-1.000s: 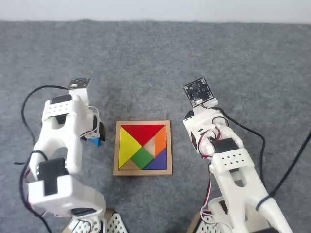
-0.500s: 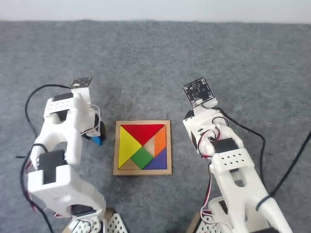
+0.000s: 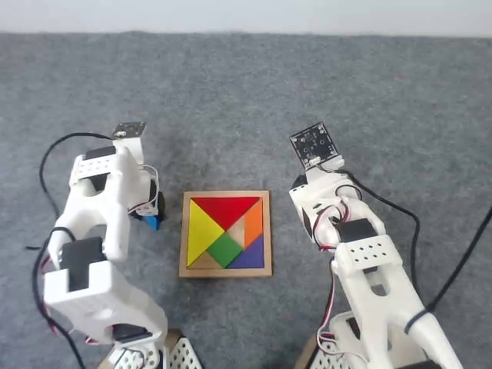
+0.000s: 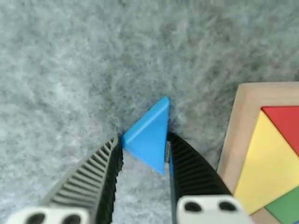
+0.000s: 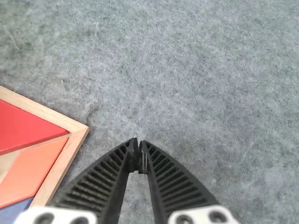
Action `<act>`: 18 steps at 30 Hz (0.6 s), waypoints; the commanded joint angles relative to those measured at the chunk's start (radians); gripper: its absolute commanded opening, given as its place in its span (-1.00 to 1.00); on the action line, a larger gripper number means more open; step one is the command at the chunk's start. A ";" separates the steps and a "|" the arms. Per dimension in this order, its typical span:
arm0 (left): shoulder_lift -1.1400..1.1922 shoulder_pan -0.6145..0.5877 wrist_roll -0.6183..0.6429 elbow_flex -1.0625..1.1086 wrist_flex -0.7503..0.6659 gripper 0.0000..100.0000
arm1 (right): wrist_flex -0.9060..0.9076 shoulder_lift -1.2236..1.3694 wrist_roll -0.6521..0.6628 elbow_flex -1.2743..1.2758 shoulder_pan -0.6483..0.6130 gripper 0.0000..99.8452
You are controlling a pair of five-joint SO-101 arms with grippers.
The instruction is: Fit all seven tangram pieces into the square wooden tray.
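We find the left gripper [image 4: 144, 140] clamped on the blue triangle [image 4: 148, 132], with one ribbed finger on each side of it (whether the piece touches the grey mat [image 4: 70, 56] we cannot tell). The square wooden tray [image 4: 232, 130] lies just beside this gripper, on the side toward the other arm. It holds a red triangle [image 3: 225, 209], yellow triangle [image 3: 201, 232], green square [image 3: 224, 248], orange piece [image 3: 254, 223] and purple piece [image 3: 251, 256]. The right gripper [image 5: 139, 143] has its fingers pressed together on nothing, with a tray corner near it.

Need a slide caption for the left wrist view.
Left tool grips the blue triangle just outside the wooden tray.
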 commanded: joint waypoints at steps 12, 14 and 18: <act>-0.060 -0.008 -0.026 -0.012 0.012 -0.93 | -0.004 -0.048 0.011 -0.015 -0.001 -0.99; -0.114 -0.008 -0.026 0.018 0.014 -0.93 | -0.004 -0.048 0.011 -0.015 -0.001 -0.99; -0.233 -0.008 -0.026 0.091 0.005 -0.93 | -0.004 -0.048 0.011 -0.015 -0.001 -0.99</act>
